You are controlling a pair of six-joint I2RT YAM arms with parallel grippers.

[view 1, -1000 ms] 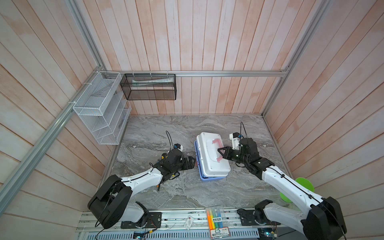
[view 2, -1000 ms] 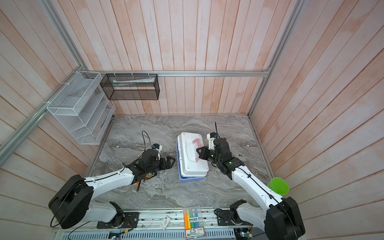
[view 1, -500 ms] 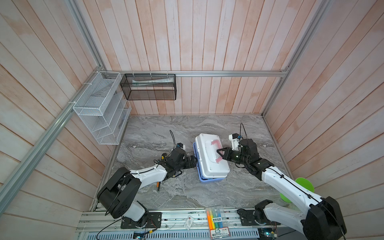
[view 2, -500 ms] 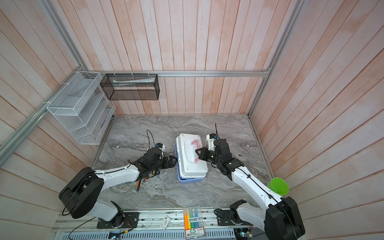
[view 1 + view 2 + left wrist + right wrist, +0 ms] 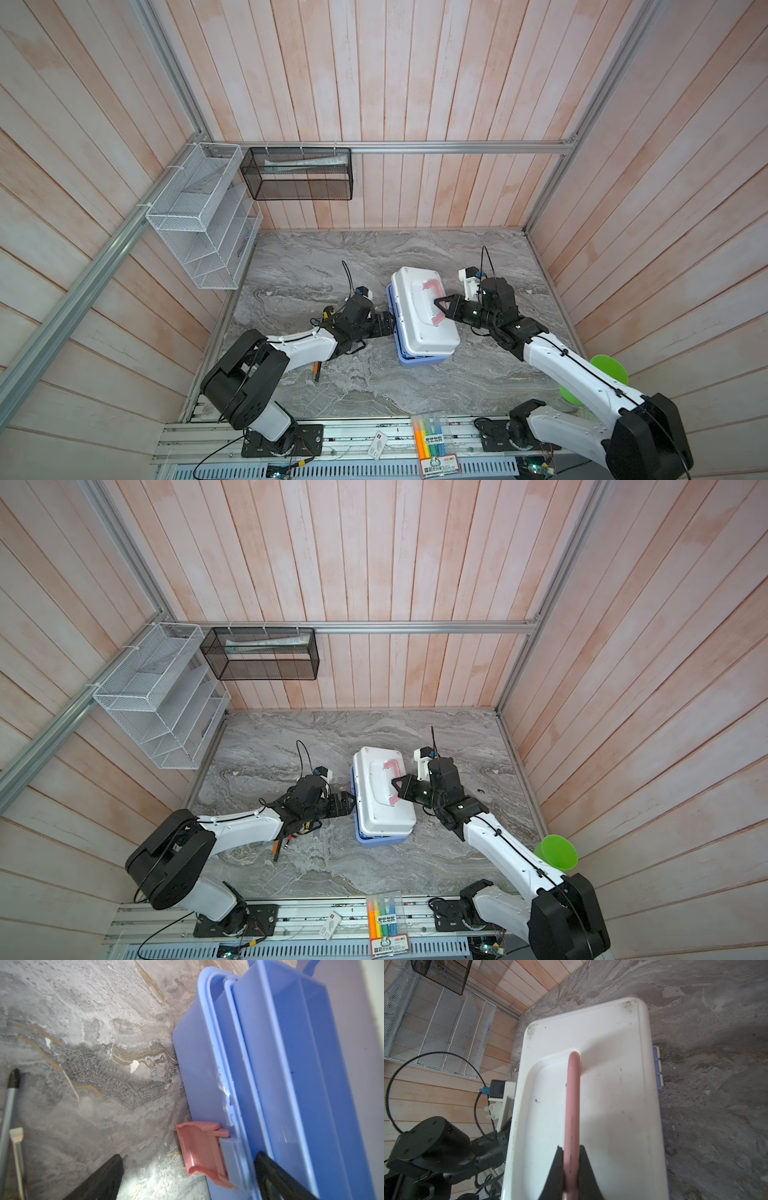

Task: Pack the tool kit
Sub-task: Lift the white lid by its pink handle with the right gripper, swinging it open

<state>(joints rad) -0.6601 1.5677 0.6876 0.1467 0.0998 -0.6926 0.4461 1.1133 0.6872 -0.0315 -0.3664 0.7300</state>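
Tool kit (image 5: 424, 320) on the counter (image 5: 332, 257), its white lid raised off the blue base at the latch side. The pink handle (image 5: 572, 1095) is clamped by the right gripper (image 5: 571, 1147). The left gripper (image 5: 187, 1167), spread wide and empty, is set at the kit's pink latch (image 5: 201, 1151). Well apart from the kit, a highlighter pack (image 5: 432, 440) is seen, its label print too small to be read.
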